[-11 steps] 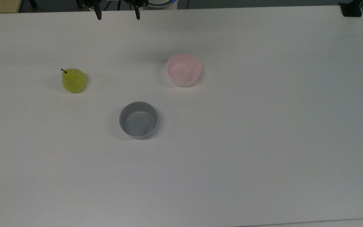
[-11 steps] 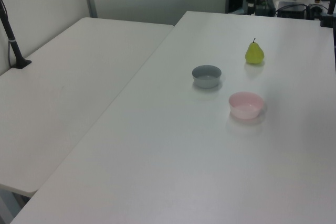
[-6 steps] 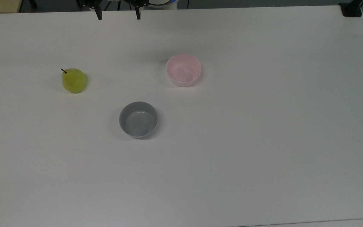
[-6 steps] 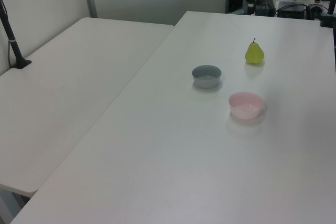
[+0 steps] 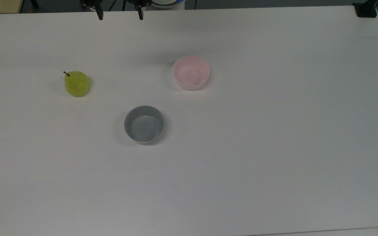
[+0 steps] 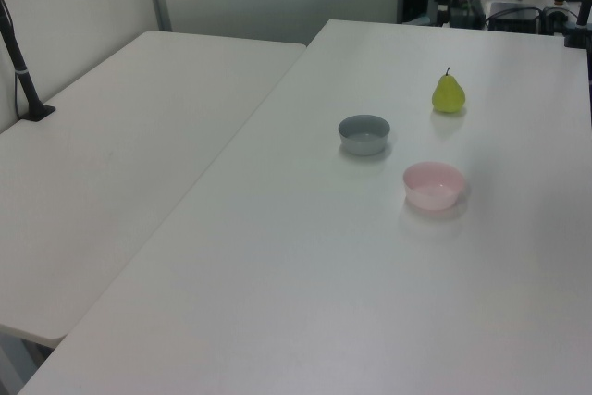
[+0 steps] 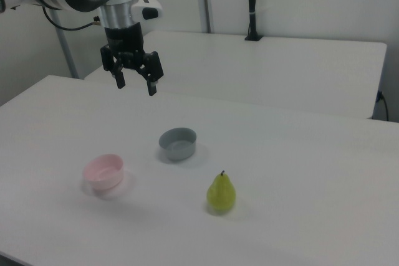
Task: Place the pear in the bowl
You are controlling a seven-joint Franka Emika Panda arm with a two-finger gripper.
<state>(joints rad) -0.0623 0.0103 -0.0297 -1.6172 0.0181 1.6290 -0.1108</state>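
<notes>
Yellow-green and standing upright, the pear (image 5: 76, 84) sits on the white table (image 5: 274, 147) with its short dark stem pointing up, well apart from both bowls. The pink bowl (image 5: 191, 72) is off toward the top view's right of it, and the grey bowl (image 5: 144, 124) sits nearer the camera, roughly between the two. Both bowls look empty.

From where I stand, the gripper (image 7: 134, 83) hangs high above the table with its two black fingers spread wide and nothing between them. In the right view it hovers up behind the bowls, well away from the fruit. So I'd say the reach for the pear is the step in hand, and nothing of the task is done yet.

To do it well, I'd bring the claw over the pear and line the fingers up either side of the fat lower belly, not the narrow neck, since the rounded skin looks likely to slip. Come straight down, keeping clear of the stem, and close gently. A sideways nudge could tip it over and set it rolling. Afterward, carry it to the pink bowl, not the grey one.
</notes>
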